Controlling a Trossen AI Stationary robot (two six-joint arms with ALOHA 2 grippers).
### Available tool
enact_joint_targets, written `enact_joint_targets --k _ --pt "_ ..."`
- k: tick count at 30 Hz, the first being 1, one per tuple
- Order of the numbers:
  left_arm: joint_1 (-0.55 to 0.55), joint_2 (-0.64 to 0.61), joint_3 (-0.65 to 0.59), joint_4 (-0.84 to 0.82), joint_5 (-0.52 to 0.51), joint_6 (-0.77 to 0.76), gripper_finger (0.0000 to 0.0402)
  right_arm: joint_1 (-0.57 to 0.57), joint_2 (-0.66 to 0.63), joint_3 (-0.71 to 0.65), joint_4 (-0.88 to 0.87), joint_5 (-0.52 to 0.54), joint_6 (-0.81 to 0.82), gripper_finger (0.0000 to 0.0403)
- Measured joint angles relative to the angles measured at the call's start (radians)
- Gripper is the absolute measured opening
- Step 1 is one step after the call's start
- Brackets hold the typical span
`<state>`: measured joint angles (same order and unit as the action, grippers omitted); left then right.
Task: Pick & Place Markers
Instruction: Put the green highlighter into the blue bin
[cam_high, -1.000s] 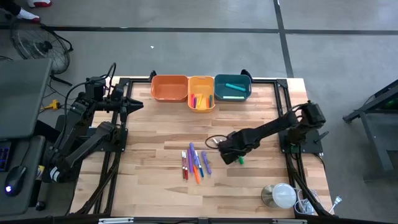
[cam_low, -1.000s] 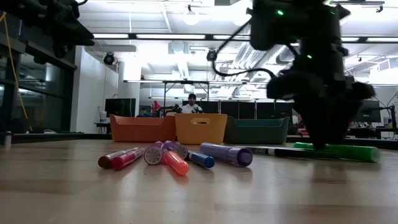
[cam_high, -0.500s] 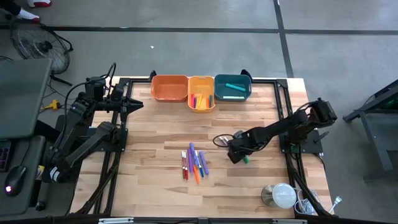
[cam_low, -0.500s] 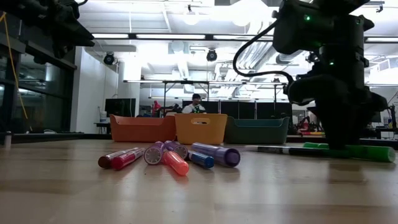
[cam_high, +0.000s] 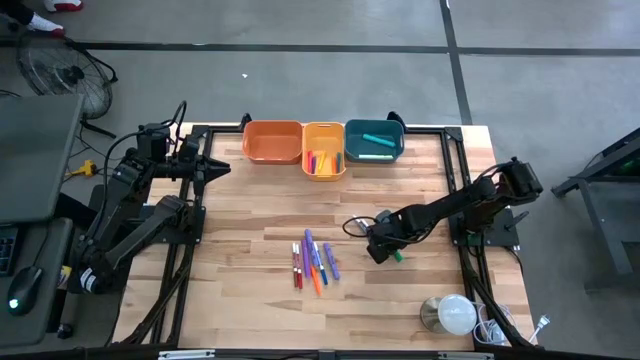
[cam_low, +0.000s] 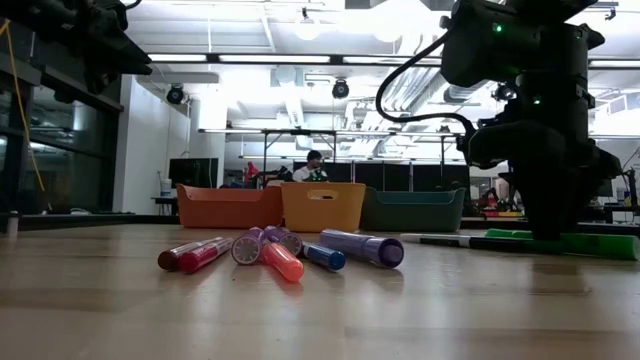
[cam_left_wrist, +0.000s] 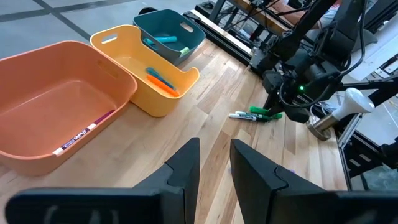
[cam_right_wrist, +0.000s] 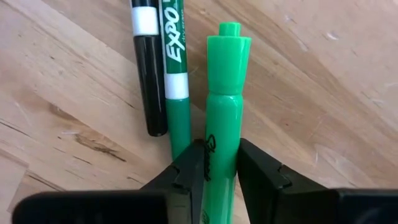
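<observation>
Right pincer (cam_right_wrist: 221, 165) stands low on the worktop (cam_high: 250, 215), fingers clamped on the green marker (cam_right_wrist: 225, 106); the pincer points straight down; left pincer (cam_left_wrist: 214, 163) waits far off, slightly apart.

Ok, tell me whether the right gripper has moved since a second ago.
Yes. The right gripper shifted rightward, away from the marker cluster.
</observation>
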<state>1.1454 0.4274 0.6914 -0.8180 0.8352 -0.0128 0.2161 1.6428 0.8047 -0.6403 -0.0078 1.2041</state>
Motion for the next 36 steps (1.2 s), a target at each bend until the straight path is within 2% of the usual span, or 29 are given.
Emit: enact_joint_targets --k 22,36 --pt "0.000 0.000 0.000 0.000 0.001 -0.001 0.0088 -0.002 0.002 0.003 0.000 -0.023 -0.028 0.0061" --pt "0.000 0.000 0.000 0.000 0.002 -0.013 0.0088 -0.103 -0.016 0.224 -0.269 -0.023 -0.239 0.0054"
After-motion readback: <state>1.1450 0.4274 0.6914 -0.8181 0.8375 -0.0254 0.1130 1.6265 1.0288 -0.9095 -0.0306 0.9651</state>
